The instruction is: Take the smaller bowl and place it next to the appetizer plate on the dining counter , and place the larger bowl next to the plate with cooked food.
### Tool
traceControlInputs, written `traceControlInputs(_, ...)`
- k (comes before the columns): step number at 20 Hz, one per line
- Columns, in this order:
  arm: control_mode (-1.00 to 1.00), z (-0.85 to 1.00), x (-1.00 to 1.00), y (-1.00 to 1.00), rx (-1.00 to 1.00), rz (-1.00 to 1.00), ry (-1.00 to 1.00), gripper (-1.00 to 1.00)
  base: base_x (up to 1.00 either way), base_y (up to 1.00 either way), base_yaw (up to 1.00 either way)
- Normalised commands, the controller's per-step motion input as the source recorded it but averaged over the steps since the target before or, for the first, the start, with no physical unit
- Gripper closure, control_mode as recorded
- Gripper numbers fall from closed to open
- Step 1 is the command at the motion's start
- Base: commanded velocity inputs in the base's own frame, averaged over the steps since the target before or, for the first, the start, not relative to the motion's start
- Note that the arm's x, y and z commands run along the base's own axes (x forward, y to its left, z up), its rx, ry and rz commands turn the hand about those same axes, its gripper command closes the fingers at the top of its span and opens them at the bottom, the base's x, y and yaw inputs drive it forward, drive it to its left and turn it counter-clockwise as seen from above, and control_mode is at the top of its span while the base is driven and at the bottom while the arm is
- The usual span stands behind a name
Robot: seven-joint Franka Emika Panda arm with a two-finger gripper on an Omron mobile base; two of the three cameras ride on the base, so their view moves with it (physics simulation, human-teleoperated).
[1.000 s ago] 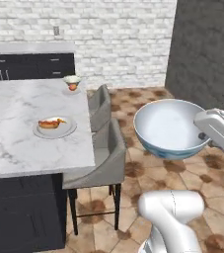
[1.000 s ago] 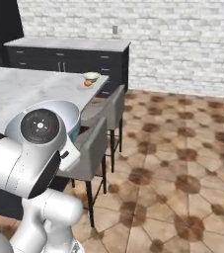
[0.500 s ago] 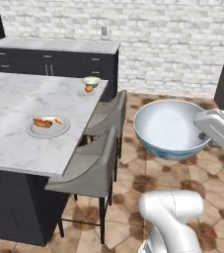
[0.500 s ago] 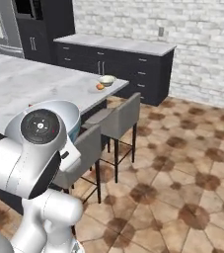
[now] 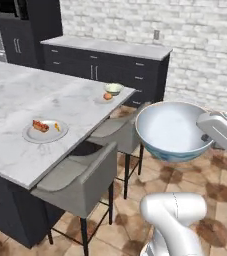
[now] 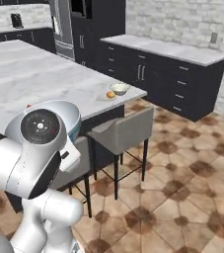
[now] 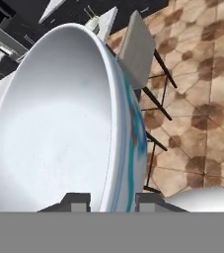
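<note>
The larger bowl (image 5: 171, 131), deep and white inside with a blue-patterned outside, hangs in the air over the brown tiled floor, right of the dining counter (image 5: 15, 100). My gripper (image 5: 204, 137) is shut on its right rim. In the hand view the rim of the bowl (image 7: 59, 128) runs between the two fingertips (image 7: 77, 199). The smaller bowl (image 5: 114, 89) stands at the counter's far right corner, beside a small orange piece on the faint appetizer plate (image 5: 105, 98). The plate with cooked food (image 5: 45, 131) lies near the counter's front edge. Both bowls also show in the right base view: (image 6: 73, 120), (image 6: 119, 89).
Two grey chairs (image 5: 80, 182) (image 5: 116, 134) stand tucked under the counter's right side, below and left of the held bowl. Dark cabinets with a marble top (image 5: 110, 55) line the white brick wall behind. Open tiled floor (image 6: 182, 173) lies to the right.
The whole picture has shifted, so the base has moved: the counter and plates now sit nearer and more side-on. The larger bowl stays in the same grip.
</note>
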Motion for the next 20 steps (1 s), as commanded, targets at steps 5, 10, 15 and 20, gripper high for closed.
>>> traceControlInputs(5,1.00,0.00,0.00,0.00,0.00,0.00,0.00,1.00,0.38,-0.91,0.68)
traceControlInputs(10,1.00,0.00,0.00,0.00,0.00,0.00,0.00,1.00,0.35,-0.88,0.70)
traceControlInputs(15,1.00,0.00,0.00,0.00,0.00,0.00,0.00,1.00,0.14,-0.88,0.71)
traceControlInputs(20,1.00,0.00,0.00,0.00,0.00,0.00,0.00,1.00,0.08,-0.81,0.42)
